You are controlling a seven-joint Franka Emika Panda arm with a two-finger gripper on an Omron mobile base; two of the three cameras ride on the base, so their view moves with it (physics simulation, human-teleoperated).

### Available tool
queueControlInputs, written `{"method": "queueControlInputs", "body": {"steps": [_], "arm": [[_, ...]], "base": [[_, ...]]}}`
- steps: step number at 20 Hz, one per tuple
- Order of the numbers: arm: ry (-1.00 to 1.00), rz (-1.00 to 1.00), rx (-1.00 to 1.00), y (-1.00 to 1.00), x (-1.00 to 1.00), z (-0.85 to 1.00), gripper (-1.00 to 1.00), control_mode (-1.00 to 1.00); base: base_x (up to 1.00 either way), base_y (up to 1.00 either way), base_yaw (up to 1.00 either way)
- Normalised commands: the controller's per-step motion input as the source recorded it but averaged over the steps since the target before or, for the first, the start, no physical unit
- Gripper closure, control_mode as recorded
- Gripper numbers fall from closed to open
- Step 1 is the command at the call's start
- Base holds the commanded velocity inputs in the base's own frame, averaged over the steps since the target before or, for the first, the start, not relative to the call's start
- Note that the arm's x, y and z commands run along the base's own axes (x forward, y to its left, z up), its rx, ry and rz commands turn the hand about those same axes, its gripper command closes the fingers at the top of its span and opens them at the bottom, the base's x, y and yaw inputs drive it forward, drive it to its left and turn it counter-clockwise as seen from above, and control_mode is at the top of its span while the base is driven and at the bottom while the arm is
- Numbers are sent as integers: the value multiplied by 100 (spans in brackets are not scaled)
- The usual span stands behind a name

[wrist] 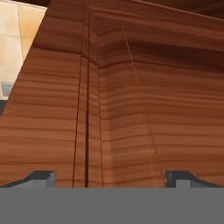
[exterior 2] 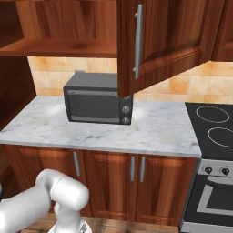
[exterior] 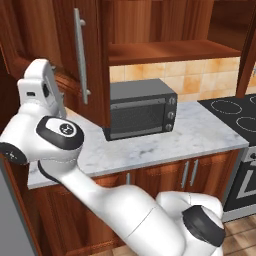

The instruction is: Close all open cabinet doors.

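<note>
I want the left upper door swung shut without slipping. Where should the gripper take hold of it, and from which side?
Probably the long vertical silver bar handle on the open left cabinet door, near its middle. It stands off the panel on posts, so the open gripper, now close against the door's wood, could straddle it from the door's front face, fingers either side. Pushing the flat panel may also work.

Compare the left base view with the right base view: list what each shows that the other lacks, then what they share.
Left base view alone: the white arm's hand raised beside the open tall reddish-brown glossy upper cabinet door on the left, which hangs in front of the oven's left end.

Right base view alone: another open reddish-brown upper cabinet door on the right, hanging in front of the oven's right end, and the knobs of the range.

Both: the dark grey toaster oven, the white marble counter, the wooden open shelf, the black glass cooktop and tan wall tiles.
</note>
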Motion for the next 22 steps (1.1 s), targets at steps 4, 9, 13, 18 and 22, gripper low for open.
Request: {"method": "queueControlInputs", "body": {"steps": [4, 9, 13, 18, 22], "arm": [[0, -7, 4, -25, 48, -2, -100, -100], [2, -7, 3, -20, 50, 0, -100, -100], [2, -7, 3, -15, 53, 0, -100, -100], [0, -5, 4, -30, 46, -1, -100, -100], [0, -3, 5, -32, 52, -3, -100, -100]], "base": [[0, 0, 0], [0, 0, 0], [0, 0, 0], [0, 0, 0], [0, 0, 0]]}}
